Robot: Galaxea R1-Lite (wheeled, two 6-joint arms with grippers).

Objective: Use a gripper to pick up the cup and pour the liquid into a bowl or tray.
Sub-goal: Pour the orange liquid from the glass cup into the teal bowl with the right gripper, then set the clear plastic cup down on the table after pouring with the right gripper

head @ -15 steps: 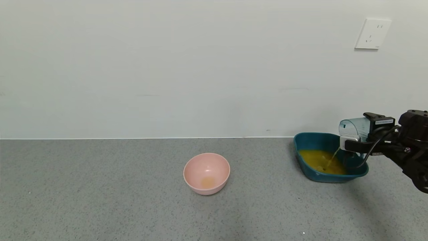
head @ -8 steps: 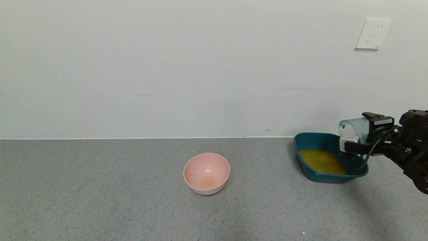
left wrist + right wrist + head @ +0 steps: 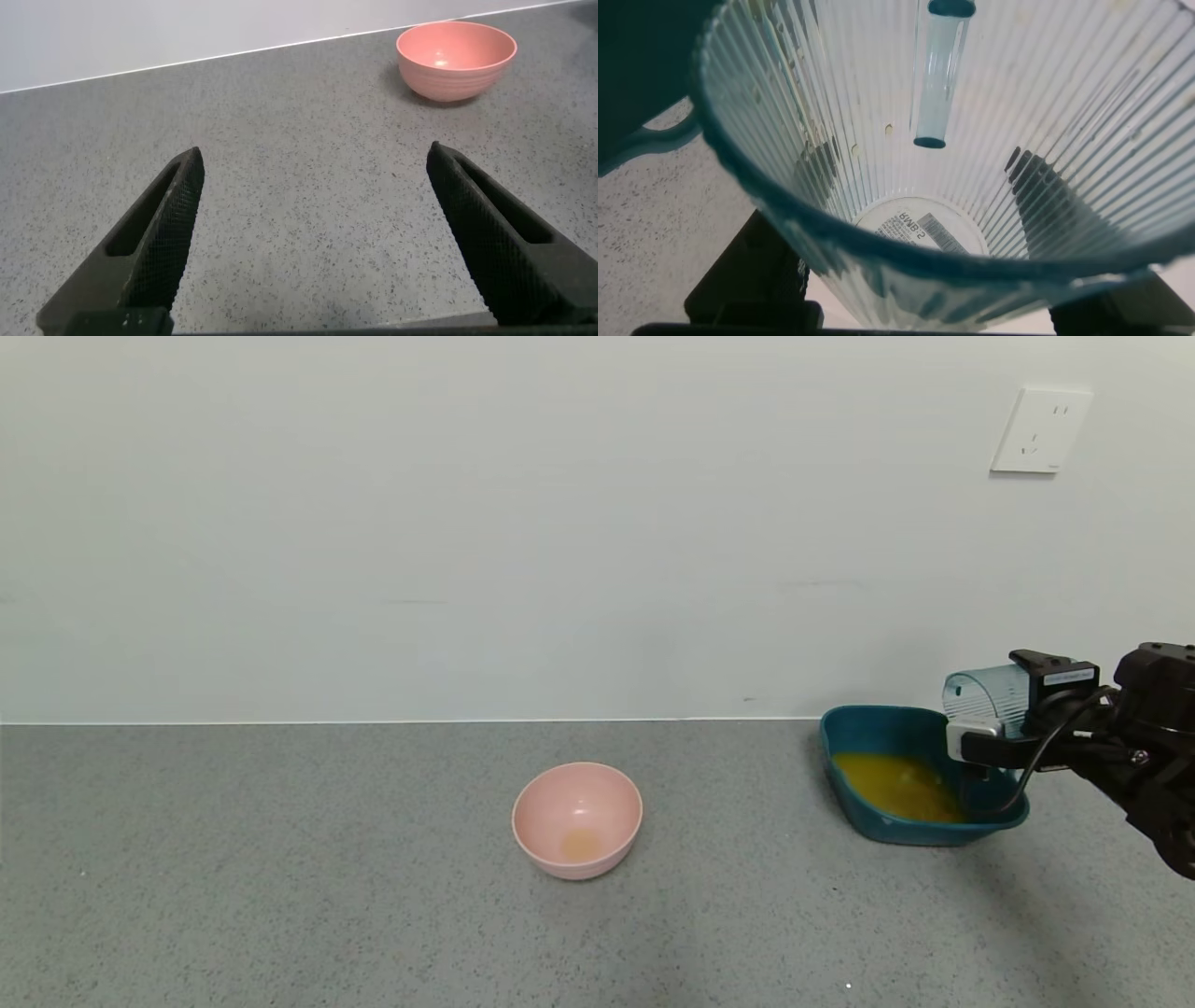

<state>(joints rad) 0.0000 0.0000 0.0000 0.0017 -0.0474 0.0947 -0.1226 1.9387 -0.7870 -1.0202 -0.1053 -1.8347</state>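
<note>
My right gripper (image 3: 1004,714) is shut on the ribbed blue-green cup (image 3: 985,693), held tipped on its side above the near right corner of the dark teal tray (image 3: 864,723). Orange-yellow liquid (image 3: 892,784) lies pooled in the tray. No stream runs from the cup. In the right wrist view the cup (image 3: 971,121) fills the picture and looks empty, with its label showing through the bottom and the fingers (image 3: 1055,201) dark behind its ribs. My left gripper (image 3: 313,163) is open and empty above bare counter, out of the head view.
A round pink bowl (image 3: 577,819) with a little orange residue sits mid-counter; it also shows in the left wrist view (image 3: 456,60). A wall with a socket (image 3: 1040,429) stands behind the grey counter (image 3: 280,859). The tray is near the back wall.
One second ago a thin stream of liquid ran from the cup into the tray; it has stopped. The cup and right gripper have barely moved.
</note>
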